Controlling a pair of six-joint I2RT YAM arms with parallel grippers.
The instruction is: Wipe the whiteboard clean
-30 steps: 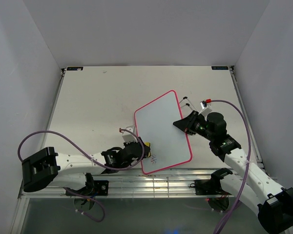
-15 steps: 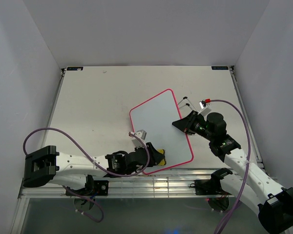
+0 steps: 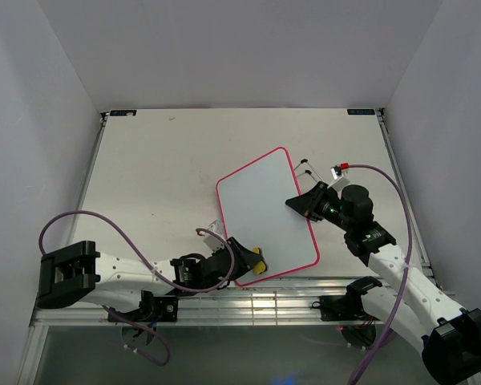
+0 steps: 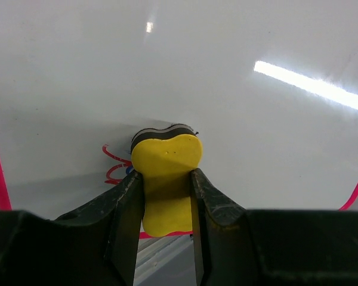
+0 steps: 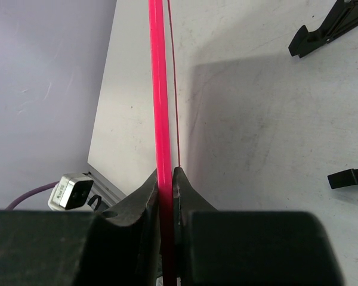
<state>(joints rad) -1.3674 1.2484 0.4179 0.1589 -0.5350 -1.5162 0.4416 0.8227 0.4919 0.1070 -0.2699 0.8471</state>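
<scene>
Right ahead of the left jaws, the red scribble [image 4: 113, 167] with a dab of blue sits touching the left flank of the yellow sponge [image 4: 165, 173], partly tucked under it. Those left jaws are closed tight on the sponge, its dark pad pressed flat to the whiteboard [image 3: 264, 212] near the board's closest edge. The right jaws are clamped shut on the pink-red frame [image 5: 160, 89] at the opposite long side, so the board lies tilted between the two arms, its right side held up off the worktop [image 3: 160, 168].

To do this stroke well, I'd say: keep the pad flat, sweep sideways across the scribble, and don't tip onto the sponge's corner. The right jaws need a firm hold, or the board will likely skate under the rubbing.

Watch the near frame edge just behind the sponge, since a pull back could slip off the board. The two black-tipped feet of the board's stand lie beyond the right jaws, well clear of the wiping. The rest of the board looks clean and glossy.
</scene>
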